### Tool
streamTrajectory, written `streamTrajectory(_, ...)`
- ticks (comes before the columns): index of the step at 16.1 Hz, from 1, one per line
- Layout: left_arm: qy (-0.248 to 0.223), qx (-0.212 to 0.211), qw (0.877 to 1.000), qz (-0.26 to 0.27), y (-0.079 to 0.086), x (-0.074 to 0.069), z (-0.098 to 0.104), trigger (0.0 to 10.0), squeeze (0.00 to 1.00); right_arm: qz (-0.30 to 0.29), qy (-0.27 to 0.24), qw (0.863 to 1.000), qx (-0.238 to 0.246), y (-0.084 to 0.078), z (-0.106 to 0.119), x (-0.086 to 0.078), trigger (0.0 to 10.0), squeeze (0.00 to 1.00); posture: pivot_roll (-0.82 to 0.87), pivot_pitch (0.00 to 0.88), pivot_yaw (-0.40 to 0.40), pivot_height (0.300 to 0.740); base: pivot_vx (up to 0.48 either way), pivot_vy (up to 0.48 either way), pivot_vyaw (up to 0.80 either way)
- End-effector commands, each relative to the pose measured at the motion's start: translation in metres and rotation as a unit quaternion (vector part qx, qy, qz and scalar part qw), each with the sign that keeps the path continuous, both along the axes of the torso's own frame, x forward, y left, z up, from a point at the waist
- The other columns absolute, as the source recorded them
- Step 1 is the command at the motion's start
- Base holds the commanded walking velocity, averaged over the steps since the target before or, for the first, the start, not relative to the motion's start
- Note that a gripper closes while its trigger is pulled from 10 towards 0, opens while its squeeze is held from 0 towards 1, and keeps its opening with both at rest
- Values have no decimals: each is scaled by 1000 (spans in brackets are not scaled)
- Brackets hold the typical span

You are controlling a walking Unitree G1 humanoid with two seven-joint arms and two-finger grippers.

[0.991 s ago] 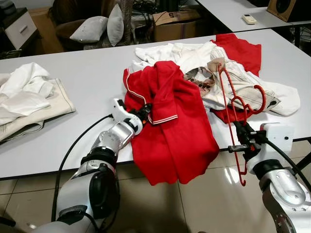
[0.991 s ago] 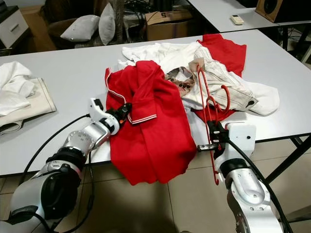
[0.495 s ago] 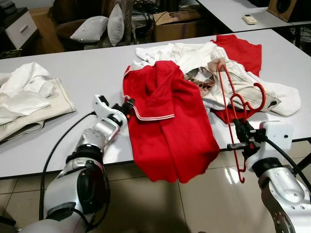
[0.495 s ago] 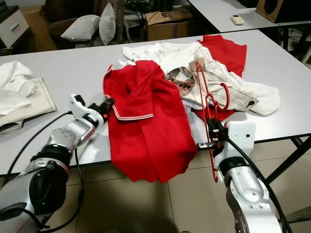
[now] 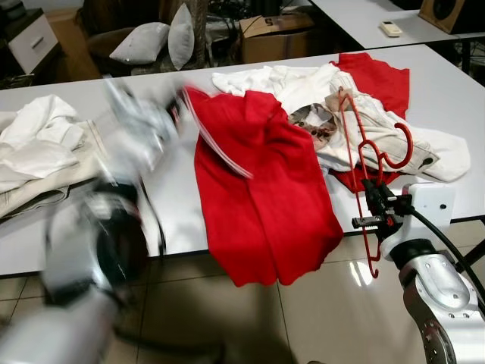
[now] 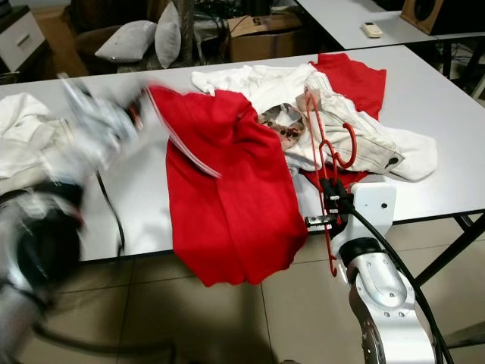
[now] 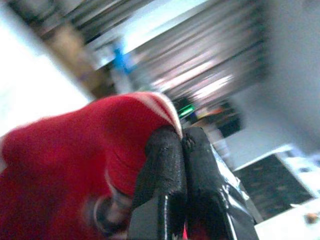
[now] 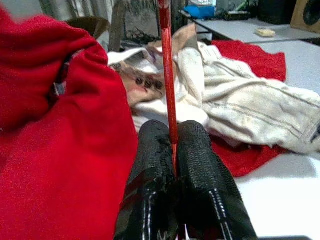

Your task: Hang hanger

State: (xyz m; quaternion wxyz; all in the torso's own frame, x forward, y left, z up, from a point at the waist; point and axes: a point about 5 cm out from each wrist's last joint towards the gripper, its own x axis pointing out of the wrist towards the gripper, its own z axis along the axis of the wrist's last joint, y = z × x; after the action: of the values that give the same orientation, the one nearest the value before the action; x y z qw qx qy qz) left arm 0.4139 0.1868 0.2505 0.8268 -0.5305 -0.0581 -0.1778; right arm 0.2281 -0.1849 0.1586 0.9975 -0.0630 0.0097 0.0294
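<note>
A red hanger (image 5: 362, 176) stands tilted at the table's front edge, its hook over the pile of clothes. My right gripper (image 5: 374, 205) is shut on its frame near the hook; the thin red hanger (image 8: 168, 90) runs up from between the fingers (image 8: 200, 180). A red shirt with a white-striped edge (image 5: 265, 189) drapes from the table over its front edge. My left gripper (image 7: 181, 142), blurred with motion at the table's left (image 5: 174, 106), is shut on the shirt's striped edge (image 7: 160, 102) and holds it lifted.
White and red clothes (image 5: 379, 125) lie heaped at the back right of the white table (image 5: 144, 197). Folded pale garments (image 5: 45, 152) lie at the left. Behind the table are cushions (image 5: 151, 42), a cardboard box (image 5: 276, 34) and a second table.
My left arm has swung up and to the left, pulling the red shirt's edge with it. The right gripper and hanger have risen slightly.
</note>
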Motion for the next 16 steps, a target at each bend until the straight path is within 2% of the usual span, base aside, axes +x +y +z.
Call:
streamTrajectory(1, -33, 5, 999, -10, 4, -1, 15, 0, 0, 5, -12, 1000, 5, 3, 3, 2, 10000, 0, -60, 0, 118, 740, 0, 0, 0)
streamTrajectory(3, -33, 11, 999, -10, 5, -1, 18, 0, 0, 8, -14, 1000, 10, 4, 3, 1, 10000, 0, -55, 0, 122, 740, 0, 0, 0)
streamTrajectory(5, -19, 37, 999, -15, 2, -2, 7, 0, 0, 36, -28, 999, 26, 7, 7, -2, 10000, 0, -52, 0, 120, 740, 0, 0, 0)
streamTrajectory(6, -16, 66, 997, -23, -3, -3, 1, 0, 0, 98, -44, 993, 43, 15, 15, -7, 10000, 0, -50, 0, 118, 740, 0, 0, 0)
streamTrajectory(8, -3, 147, 989, -7, -11, -2, -5, 0, 0, 234, -40, 971, 31, 33, 21, -24, 10000, 0, -47, 0, 113, 740, 0, 0, 0)
streamTrajectory(9, -1, 165, 986, -1, -13, -1, -5, 0, 0, 256, -34, 966, 30, 36, 20, -28, 10000, 0, -46, 0, 111, 740, 0, 0, 0)
streamTrajectory(10, -7, 202, 979, 19, -15, 0, -2, 0, 0, 289, -7, 957, 26, 37, 13, -37, 10000, 0, -47, 0, 109, 740, 0, 0, 0)
streamTrajectory(11, -12, 209, 977, 23, -15, 0, 0, 0, 0, 291, 0, 956, 23, 37, 11, -38, 10000, 0, -48, 0, 110, 740, 0, 0, 0)
streamTrajectory(14, -43, 210, 976, 43, -16, 1, 26, 0, 0, 308, 28, 951, 22, 40, 3, -41, 10000, 0, -47, 0, 108, 740, 0, 0, 0)
streamTrajectory(16, -69, 215, 974, 24, -25, -1, 41, 0, 0, 315, 45, 948, 9, 45, -5, -35, 10000, 0, -43, 0, 108, 740, 0, 0, 0)
